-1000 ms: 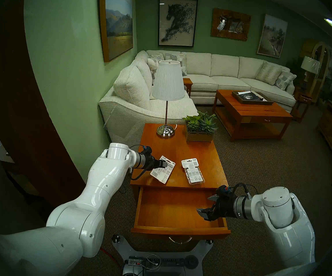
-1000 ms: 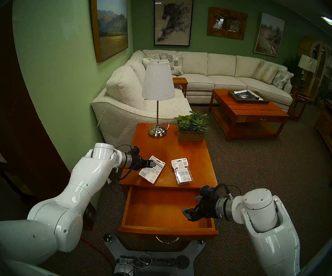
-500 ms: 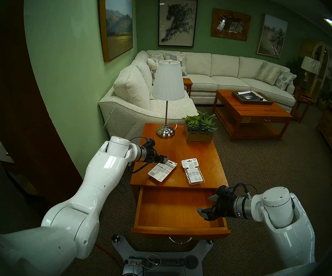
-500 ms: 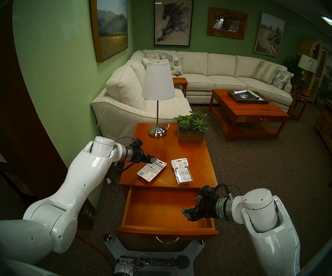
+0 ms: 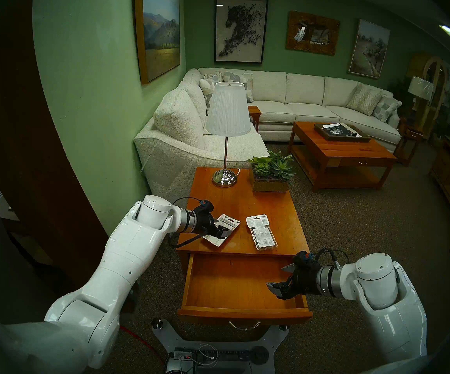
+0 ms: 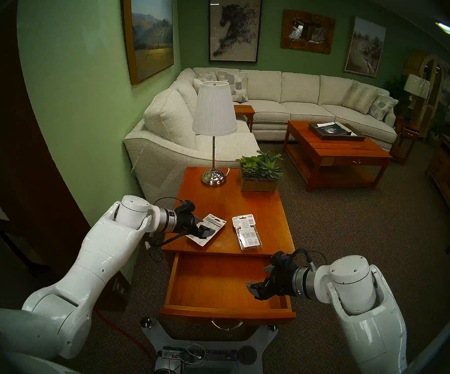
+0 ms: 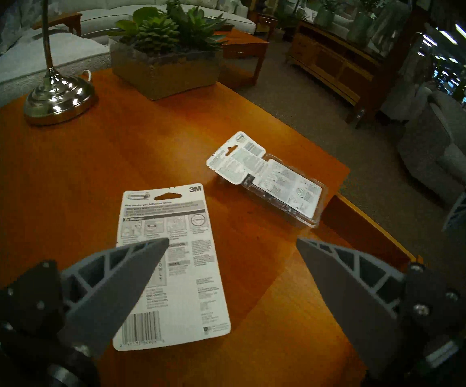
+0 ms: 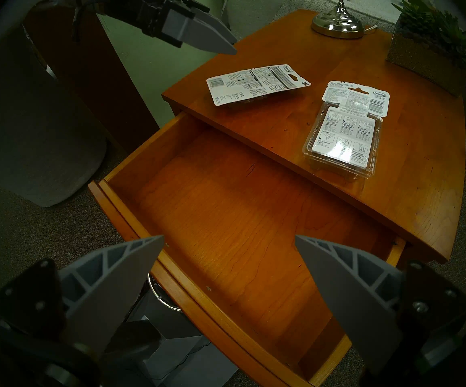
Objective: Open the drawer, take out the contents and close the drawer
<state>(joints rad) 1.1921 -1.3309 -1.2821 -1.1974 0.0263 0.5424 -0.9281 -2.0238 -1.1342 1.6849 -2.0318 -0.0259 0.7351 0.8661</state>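
Note:
The drawer (image 5: 240, 281) of the orange-brown side table is pulled out and its floor is bare; its silver bail handle (image 5: 244, 325) shows at the front. The white 3M card (image 5: 230, 222) and the clear blister pack (image 5: 261, 233) lie apart on the table top (image 5: 245, 203). My left gripper (image 5: 222, 229) is open and empty, hovering above the card's near end; in the left wrist view its gripper (image 7: 232, 239) frames the card (image 7: 170, 266) and pack (image 7: 276, 188). My right gripper (image 5: 275, 276) is open and empty above the drawer's right side (image 8: 226, 210).
A chrome-based lamp (image 5: 225, 176) and a succulent planter (image 5: 271, 176) stand at the back of the table top. The white sofa (image 5: 191, 138) is behind it, a coffee table (image 5: 339, 152) at the back right. My base with a power strip (image 5: 213, 354) sits under the drawer front.
The white card went from tilted at my left gripper to lying flat on the table top. My left gripper then drew back toward the table's front edge. The right arm has not moved.

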